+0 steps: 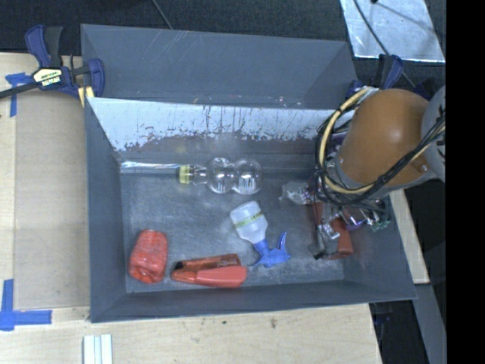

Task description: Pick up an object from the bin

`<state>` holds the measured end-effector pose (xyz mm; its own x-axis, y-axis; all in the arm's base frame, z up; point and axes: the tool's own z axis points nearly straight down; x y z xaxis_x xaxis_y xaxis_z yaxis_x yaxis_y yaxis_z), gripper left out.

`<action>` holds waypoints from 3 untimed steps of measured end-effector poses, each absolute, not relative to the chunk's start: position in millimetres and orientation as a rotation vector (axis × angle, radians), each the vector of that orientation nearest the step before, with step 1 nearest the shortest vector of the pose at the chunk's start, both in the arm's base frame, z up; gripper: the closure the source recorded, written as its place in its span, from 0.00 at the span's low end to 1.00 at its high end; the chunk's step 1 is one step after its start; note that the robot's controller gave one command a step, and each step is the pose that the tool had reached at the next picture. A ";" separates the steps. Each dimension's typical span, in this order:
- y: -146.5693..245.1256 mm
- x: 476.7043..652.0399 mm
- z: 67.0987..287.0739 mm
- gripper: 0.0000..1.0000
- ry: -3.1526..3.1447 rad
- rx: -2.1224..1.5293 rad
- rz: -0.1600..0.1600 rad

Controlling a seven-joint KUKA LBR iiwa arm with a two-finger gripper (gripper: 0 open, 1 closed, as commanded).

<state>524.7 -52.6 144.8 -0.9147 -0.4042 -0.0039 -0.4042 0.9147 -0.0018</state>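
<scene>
End effector (326,243) at lower right of the bin (106,203), over one dark red block (343,241); how wide it stands we cannot tell. Elsewhere we count one clear bottle (223,175), one white bottle (248,222), one red lump (148,255), one red tool (211,271).

Single camera, looking down into bin (220,70), slightly oblique, close

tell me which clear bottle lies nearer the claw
The small spray bottle with the blue nozzle, mid-bin; the bulbous one lies by the back wall.
</scene>
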 end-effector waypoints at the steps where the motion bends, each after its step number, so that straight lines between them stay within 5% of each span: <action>1: -28.2 494.5 67.6 0.00 3.117 -0.392 0.001; 2: -23.8 484.9 70.1 1.00 2.979 -0.999 0.000; 3: -23.8 484.9 70.1 1.00 2.978 -1.000 0.000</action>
<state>484.9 -23.8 70.1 -0.7973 -0.6036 0.0005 -0.6036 0.7973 -0.0002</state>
